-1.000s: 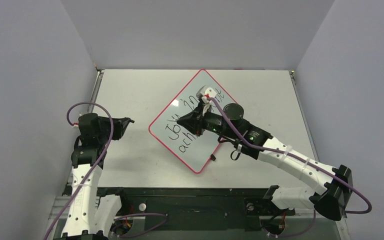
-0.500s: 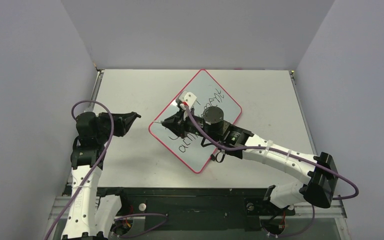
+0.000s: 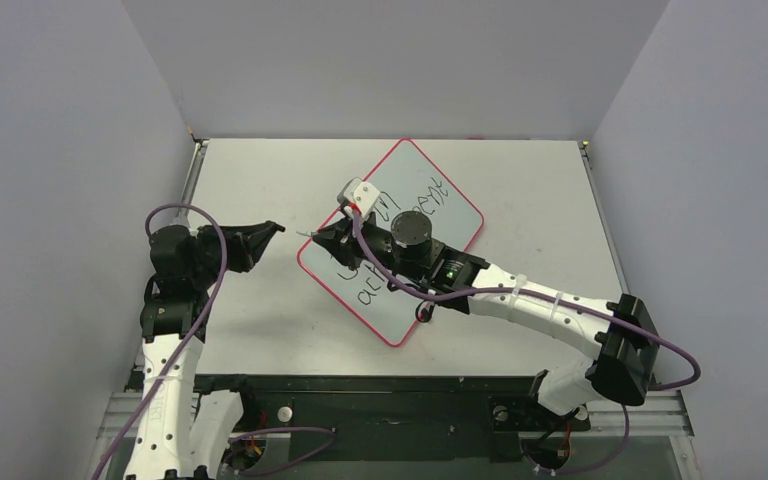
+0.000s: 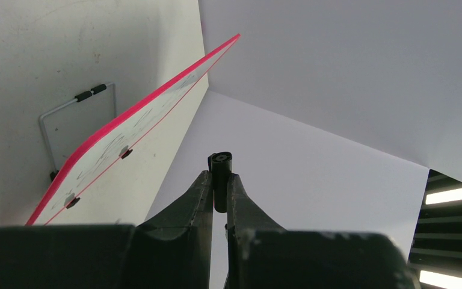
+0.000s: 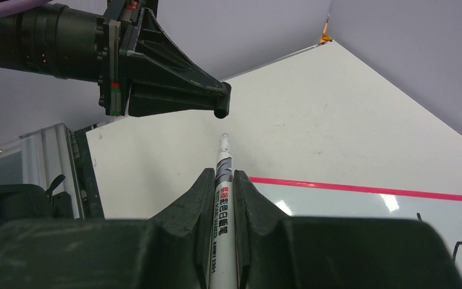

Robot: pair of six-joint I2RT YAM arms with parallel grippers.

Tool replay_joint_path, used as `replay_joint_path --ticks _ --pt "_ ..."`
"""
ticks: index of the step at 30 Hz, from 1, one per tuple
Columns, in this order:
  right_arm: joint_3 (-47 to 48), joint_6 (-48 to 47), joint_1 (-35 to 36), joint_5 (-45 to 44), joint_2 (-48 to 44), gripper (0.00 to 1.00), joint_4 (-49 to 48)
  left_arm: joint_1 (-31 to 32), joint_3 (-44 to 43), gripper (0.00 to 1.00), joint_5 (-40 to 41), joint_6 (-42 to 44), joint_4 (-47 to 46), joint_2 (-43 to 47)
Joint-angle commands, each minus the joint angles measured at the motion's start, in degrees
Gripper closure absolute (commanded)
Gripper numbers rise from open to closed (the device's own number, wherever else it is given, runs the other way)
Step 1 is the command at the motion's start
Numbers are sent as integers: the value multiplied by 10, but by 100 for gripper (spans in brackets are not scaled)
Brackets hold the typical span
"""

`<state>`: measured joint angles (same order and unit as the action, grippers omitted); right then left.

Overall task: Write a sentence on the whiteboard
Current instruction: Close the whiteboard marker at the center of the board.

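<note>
The white table point(image 3: 260, 180) bears the red-rimmed whiteboard point(image 3: 460, 222), lying flat, turned cornerwise.

The right arm point(image 3: 530, 300) lies across the whiteboard's point(image 3: 440, 215) near half, the right gripper point(image 3: 318, 238) with marker point(image 5: 223, 165) and the left gripper point(image 3: 273, 229) with cap point(image 4: 221, 174) crowd its left corner, and the table point(image 3: 260, 170) beyond its far edges lies open.

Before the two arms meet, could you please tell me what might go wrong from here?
1. The small black cap is pinched only near the tips of the left gripper. If the marker in the right gripper arrives slightly off line, it might knock the cap loose.
2. The right arm reaches across the whiteboard, over the sentence. Dipping could smear the ink or shift the board.
</note>
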<state>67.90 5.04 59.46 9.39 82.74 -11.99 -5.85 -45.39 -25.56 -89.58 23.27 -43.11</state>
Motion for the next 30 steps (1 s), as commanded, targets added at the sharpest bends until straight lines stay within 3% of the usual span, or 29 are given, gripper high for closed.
replay_joint_path --ticks 1,30 --pt "38 -12 9 -8 11 100 -42 -3 -14 100 -14 -11 -26 5" --pt "81 -24 23 -31 54 100 -16 -2 -4 100 -23 -27 -29 8"
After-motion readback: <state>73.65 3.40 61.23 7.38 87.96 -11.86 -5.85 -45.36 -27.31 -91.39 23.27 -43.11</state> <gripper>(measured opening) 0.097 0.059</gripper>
